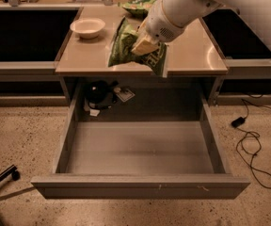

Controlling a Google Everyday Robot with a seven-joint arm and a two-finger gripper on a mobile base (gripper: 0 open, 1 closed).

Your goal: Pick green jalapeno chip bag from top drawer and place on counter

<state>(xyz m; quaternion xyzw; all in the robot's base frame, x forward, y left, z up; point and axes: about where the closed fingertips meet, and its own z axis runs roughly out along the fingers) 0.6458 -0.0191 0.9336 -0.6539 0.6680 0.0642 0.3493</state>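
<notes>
The tool pinches the green jalapeno chip bag mid-body, hanging over the front edge of the counter. It is probably light, crinkly, slippery foil with fragile contents, so a gentle pinch suits.

One cam only: it sits high in front of the top drawer, looks down & fwd at mid range, counter behind. Robot arm enters from upper right; gripper, clamping green jalapeno chip bag, is above counter's front edge.
</notes>
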